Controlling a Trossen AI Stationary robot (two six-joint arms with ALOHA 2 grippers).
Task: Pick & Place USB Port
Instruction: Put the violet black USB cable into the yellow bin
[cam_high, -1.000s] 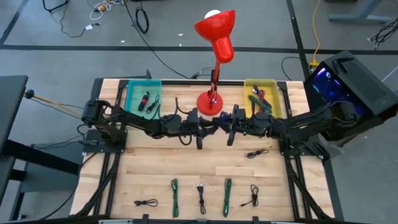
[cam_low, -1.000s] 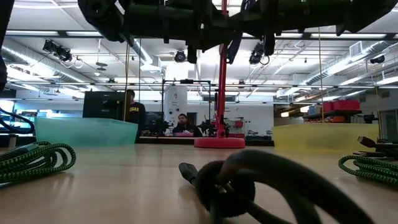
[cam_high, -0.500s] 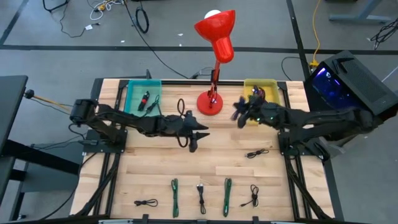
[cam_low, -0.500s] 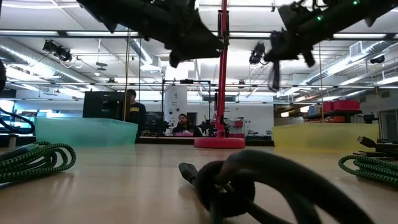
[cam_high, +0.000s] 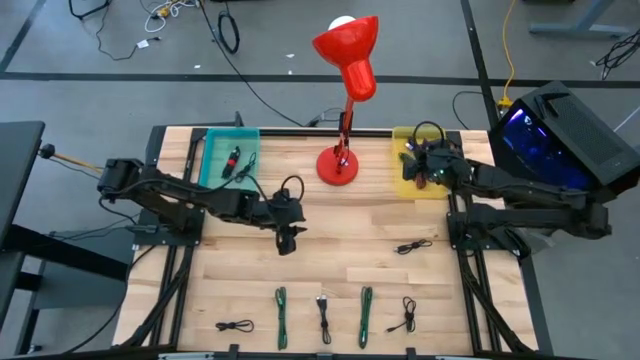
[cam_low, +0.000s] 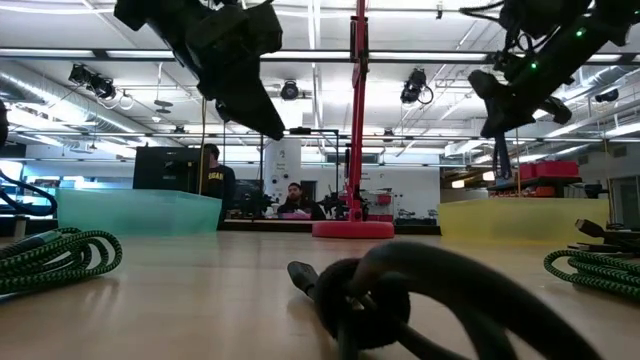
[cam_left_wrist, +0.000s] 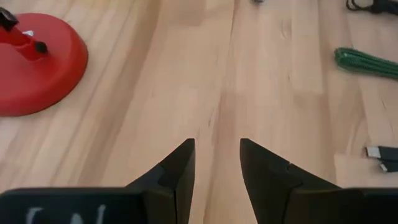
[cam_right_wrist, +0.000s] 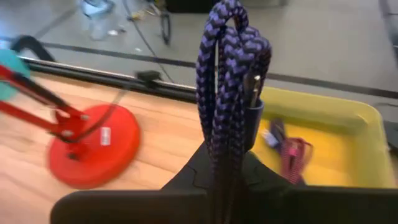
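Observation:
My right gripper (cam_high: 414, 172) is shut on a coiled purple braided USB cable (cam_right_wrist: 229, 93) above the near left part of the yellow bin (cam_high: 437, 186), which holds a pink cable (cam_right_wrist: 293, 153). My left gripper (cam_high: 288, 240) is open and empty above the bare wood (cam_left_wrist: 214, 93) left of the table's middle. Both grippers also show in the low view, the left gripper (cam_low: 262, 112) and the right gripper (cam_low: 498, 112), high above the table. My right gripper pinches the bundled strands of the purple cable's coil (cam_right_wrist: 219, 163) between its two fingers, several strands together. The rest of the coil sticks out past the fingertips, with a metal plug (cam_right_wrist: 251, 87) at its side. The cable is lifted clear of the table and the bin.
A red lamp stands on its round base (cam_high: 338, 165) at the far middle. A teal bin (cam_high: 213, 160) with a cable stands at the far left. Several coiled green (cam_high: 281, 303) and black (cam_high: 413, 246) cables lie on the near half of the table.
My right gripper has carried the purple cable from the table's middle toward the far right, over the yellow bin. My left gripper has drawn back from the middle toward the table's left and near side.

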